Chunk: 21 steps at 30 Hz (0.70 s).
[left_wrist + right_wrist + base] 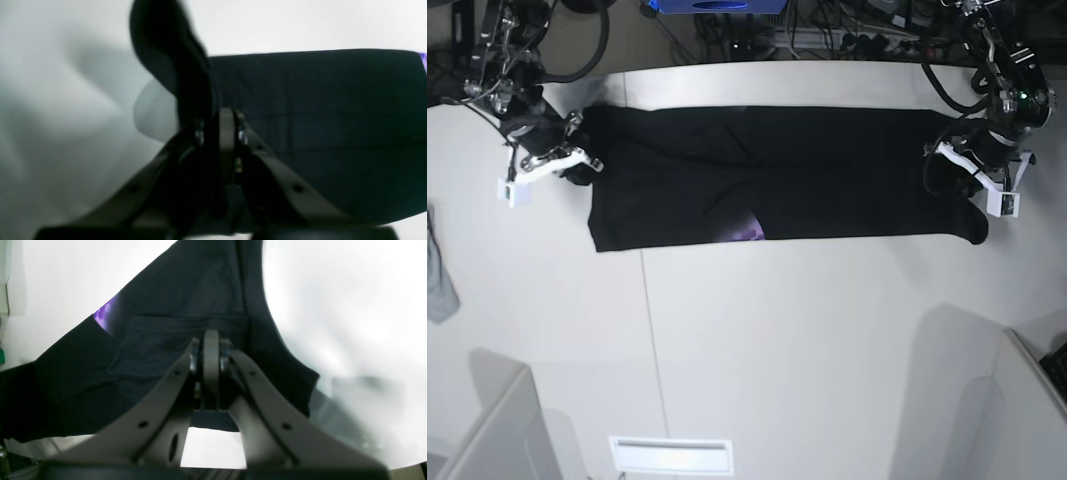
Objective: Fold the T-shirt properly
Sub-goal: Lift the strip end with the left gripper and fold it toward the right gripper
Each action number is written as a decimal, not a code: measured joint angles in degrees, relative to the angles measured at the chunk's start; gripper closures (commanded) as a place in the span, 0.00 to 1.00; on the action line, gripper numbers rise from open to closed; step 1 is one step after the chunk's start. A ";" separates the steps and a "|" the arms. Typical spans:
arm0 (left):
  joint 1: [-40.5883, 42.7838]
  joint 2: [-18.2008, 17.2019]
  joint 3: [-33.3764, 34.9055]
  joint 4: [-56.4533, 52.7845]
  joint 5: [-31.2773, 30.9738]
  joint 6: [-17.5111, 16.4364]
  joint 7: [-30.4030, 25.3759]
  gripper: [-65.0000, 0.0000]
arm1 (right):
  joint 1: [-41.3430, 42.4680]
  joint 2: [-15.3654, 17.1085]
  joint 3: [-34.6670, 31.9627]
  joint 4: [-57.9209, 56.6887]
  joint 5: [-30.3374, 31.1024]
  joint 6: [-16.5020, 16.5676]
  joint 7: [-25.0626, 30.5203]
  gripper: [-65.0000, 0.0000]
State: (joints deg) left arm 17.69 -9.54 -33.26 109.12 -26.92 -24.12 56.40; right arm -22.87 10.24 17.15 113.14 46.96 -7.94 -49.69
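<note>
One plain black short-sleeved cloth T-shirt (pixel 777 180) lay stretched out as a long, narrow band across the far half of the white table (pixel 807 340). Its near edge ran almost straight, and a small purple mark (pixel 747 232) showed at the middle of that edge. Two arms worked it, one at each end.

At the left side of the base view, the right gripper (pixel 577 165) sat at the shirt's end. In the right wrist view its grey jaws were pressed together, with the black cloth (pixel 186 306) bunched around and behind the fingertips; the right gripper (pixel 211 350) looked closed on the fabric's edge, and the purple mark (pixel 106 314) showed off to the left of it.

At the right side of the base view, the left gripper (pixel 962 170) sat on the opposite end, where a rounded lobe of cloth hung toward the near edge. In the left wrist view the dark jaws of the left gripper (pixel 218 130) stood almost together with a fold of the T-shirt (pixel 327 116) pinched between them; a flap of black cloth rose above the fingertips, while the rest lay flat to the right.

One small light-grey cloth (pixel 439 280) lay at the table's left edge, well apart from the shirt. One white rectangular panel (pixel 670 455) sat at the near edge.
</note>
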 measured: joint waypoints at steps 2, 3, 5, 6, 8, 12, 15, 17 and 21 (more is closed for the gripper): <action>0.07 0.55 3.04 0.02 -0.11 0.15 -0.02 1.00 | -0.04 -0.04 0.00 0.00 0.02 0.00 -0.02 1.00; 0.02 0.94 4.31 0.15 -0.11 0.17 -0.04 1.00 | -0.04 -0.07 -0.02 0.00 0.04 0.00 -0.02 1.00; -0.09 2.80 6.05 0.17 -0.35 0.13 -0.04 1.00 | -0.04 -0.02 0.00 0.00 0.02 0.00 0.00 1.00; -0.07 3.63 6.67 0.17 -0.28 0.35 -0.04 1.00 | -0.02 0.00 0.02 0.00 0.00 0.00 0.00 1.00; -0.07 4.83 8.33 0.17 -0.33 3.21 -0.04 1.00 | 0.00 0.00 0.02 0.00 0.02 0.00 0.00 1.00; -0.42 5.11 14.40 0.15 -0.11 6.36 -0.11 1.00 | -0.02 -0.02 0.02 0.00 0.02 0.00 0.00 1.00; -1.01 6.45 18.36 0.07 -0.22 8.44 -0.17 1.00 | -0.02 0.00 0.04 0.00 0.02 0.00 0.00 1.00; -1.86 6.73 20.04 -0.02 -0.20 8.76 -0.04 1.00 | -0.02 -0.02 0.02 0.00 0.02 0.00 -0.02 1.00; -2.45 7.91 22.25 -0.02 -0.11 10.86 -0.24 1.00 | 0.00 -0.02 0.04 0.00 0.02 0.00 -0.02 1.00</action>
State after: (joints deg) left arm 15.25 -1.63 -11.00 109.10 -27.03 -13.26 56.16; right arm -22.87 10.22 17.19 113.14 46.98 -7.94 -49.71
